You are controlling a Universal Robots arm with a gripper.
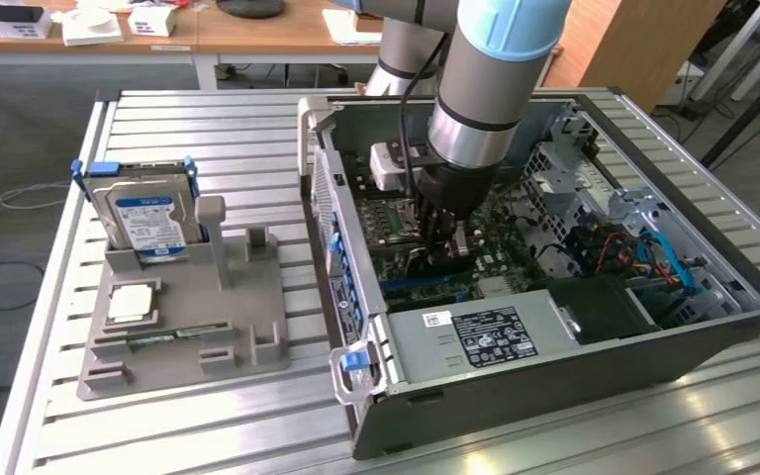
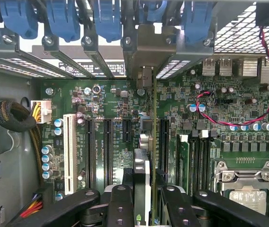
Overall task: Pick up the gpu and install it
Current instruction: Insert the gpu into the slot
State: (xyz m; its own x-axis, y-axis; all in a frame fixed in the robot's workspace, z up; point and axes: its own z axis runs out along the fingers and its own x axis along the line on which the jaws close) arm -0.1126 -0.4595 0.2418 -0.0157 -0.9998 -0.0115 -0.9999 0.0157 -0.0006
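Gripper (image 2: 142,191) status: closed on the gpu (image 2: 142,165), which I see edge-on in the wrist view, clamped between the two black fingers (image 2: 120,201). In the exterior view the gripper (image 1: 441,226) hangs inside the open computer case (image 1: 353,297), low over the motherboard (image 2: 106,99).

1. Position of the gpu. It stands on edge above the row of black expansion slots (image 2: 108,142), its long side running toward the rear wall of the case, where the blue retention clips (image 2: 107,19) sit. I cannot tell whether its lower edge touches a slot yet.

2. Step in hand. I judge the pickup done and the installation under way: the card is lined up over the board but not visibly seated.

3. What seating calls for. In my judgement the card edge must stay parallel to its slot and the end nearest the rear wall must meet the open bay under the clips; a tilt would catch the slot lip.

4. Edges and room. The white slot (image 2: 69,151) lies well to one side of the card and the CPU socket (image 2: 246,182) well to the other. A red-and-black cable (image 2: 267,94) loops over the board beyond the socket side, apart from the fingers. The power supply (image 1: 486,332) closes the near end of the case.

5. Outside the case. On the exterior view's left, a grey fixture (image 1: 254,297) on the table (image 1: 195,129) holds the hard drive (image 1: 142,220) upright and the memory stick (image 1: 169,334) on its long edge, both well apart from the arm.
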